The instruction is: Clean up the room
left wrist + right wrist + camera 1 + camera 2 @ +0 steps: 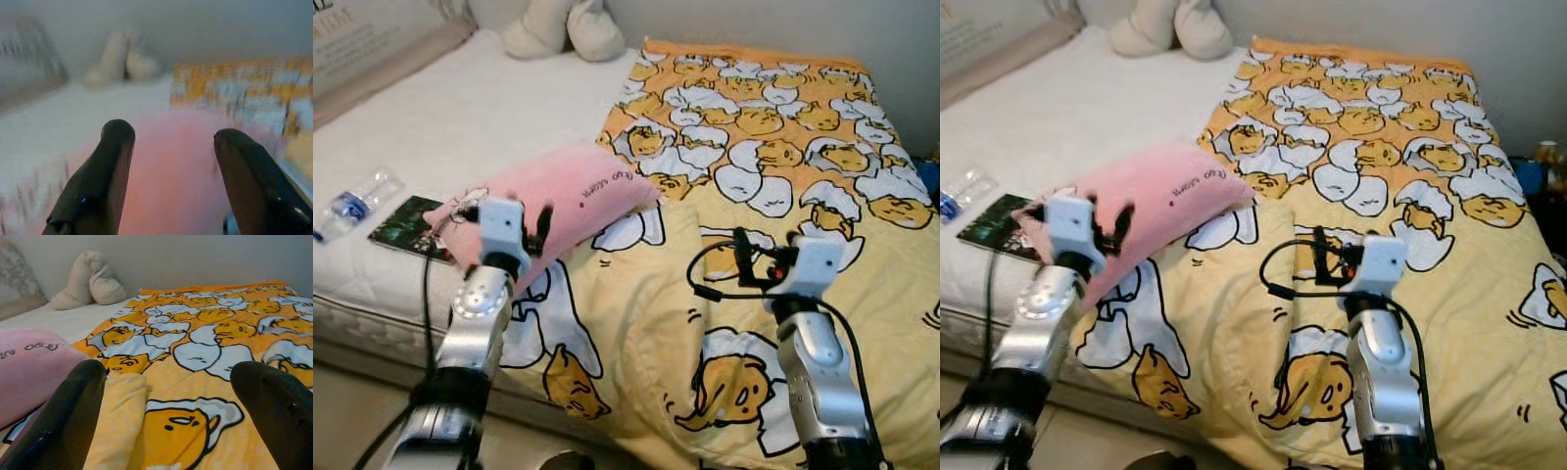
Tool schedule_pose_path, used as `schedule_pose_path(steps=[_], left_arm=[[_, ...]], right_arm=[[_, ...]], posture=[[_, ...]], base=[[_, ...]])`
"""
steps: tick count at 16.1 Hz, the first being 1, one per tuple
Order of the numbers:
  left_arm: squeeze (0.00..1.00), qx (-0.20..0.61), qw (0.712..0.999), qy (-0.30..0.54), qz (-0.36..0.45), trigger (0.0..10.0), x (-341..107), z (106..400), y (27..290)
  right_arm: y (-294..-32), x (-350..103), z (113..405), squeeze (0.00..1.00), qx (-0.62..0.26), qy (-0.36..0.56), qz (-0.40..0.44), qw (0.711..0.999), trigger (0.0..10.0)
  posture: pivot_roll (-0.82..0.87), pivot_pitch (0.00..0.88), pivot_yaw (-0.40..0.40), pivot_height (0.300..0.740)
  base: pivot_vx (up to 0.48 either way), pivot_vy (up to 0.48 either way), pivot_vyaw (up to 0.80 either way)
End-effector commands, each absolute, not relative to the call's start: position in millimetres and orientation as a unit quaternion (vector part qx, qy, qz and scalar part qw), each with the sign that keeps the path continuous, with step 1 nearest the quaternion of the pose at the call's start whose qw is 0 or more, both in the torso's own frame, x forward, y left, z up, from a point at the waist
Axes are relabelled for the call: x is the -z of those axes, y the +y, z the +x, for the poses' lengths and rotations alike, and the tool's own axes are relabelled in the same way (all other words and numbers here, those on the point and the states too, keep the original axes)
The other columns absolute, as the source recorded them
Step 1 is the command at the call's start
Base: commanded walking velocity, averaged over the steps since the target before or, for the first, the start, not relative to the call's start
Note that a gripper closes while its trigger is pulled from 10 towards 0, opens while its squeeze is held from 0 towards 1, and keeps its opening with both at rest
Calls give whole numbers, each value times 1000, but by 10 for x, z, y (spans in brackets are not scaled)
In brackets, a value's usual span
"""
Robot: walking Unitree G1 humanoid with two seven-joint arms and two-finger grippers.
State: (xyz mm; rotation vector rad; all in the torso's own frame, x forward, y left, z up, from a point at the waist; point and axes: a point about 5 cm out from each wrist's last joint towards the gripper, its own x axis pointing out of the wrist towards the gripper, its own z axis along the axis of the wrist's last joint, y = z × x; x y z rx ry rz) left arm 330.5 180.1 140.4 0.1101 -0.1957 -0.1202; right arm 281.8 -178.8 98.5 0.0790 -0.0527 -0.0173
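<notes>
Pink pillow (558,201) near bed edge, open left tool (168,183) over it.

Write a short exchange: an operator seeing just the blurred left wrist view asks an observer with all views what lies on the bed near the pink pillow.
Operator: My left gripper is open over the pink pillow. What lies to the robot's left of it?
Observer: A dark book, on the white mattress by the pillow's corner.
Operator: And the right gripper?
Observer: Open, above the yellow blanket.
</notes>
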Motion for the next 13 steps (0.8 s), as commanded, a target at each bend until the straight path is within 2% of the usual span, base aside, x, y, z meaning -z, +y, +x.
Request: schedule_pose_path(steps=[1, 3, 4, 7, 9, 11, 13], left_arm=[[1000, 75, 990, -108, 49, 10000, -1492, 3313, 1712], [1000, 71, 992, -98, 37, 10000, -1474, 3361, 1652], [1000, 59, 994, -89, 27, 10000, -1470, 3401, 1661], [1000, 43, 997, -68, 18, 10000, -1450, 3419, 1651], [1000, 8, 1000, -28, -6, 10000, -1327, 3408, 1654], [1000, 4, 1000, -24, -16, 10000, -1295, 3395, 1607], [1000, 0, 1000, -26, -17, 10000, -1312, 3390, 1581]], right_arm=[[-1782, -1047, 2791, 0, 12, -48, 39, 998, 10000], [-1762, -1026, 2793, 0, 6, -42, 34, 999, 10000], [-1745, -1026, 2804, 0, 1, -39, 26, 999, 10000], [-1747, -1033, 2833, 0, -4, -37, 19, 999, 10000], [-1739, -1032, 2856, 0, -20, -31, 11, 999, 10000], [-1766, -1017, 2862, 0, -20, -22, 15, 999, 10000], [-1756, -1019, 2869, 0, -29, -22, 19, 999, 10000]], posture=[[-114, 0, 93, 740], [-124, 0, 89, 740], [-129, 0, 90, 740], [-133, 0, 82, 740], [-134, 0, 72, 740], [-128, 0, 57, 740], [-124, 0, 50, 740]], base=[[0, 0, 0], [0, 0, 0], [0, 274, -656], [0, 472, -729], [0, 472, 0], [0, 474, 0], [0, 476, 453]])
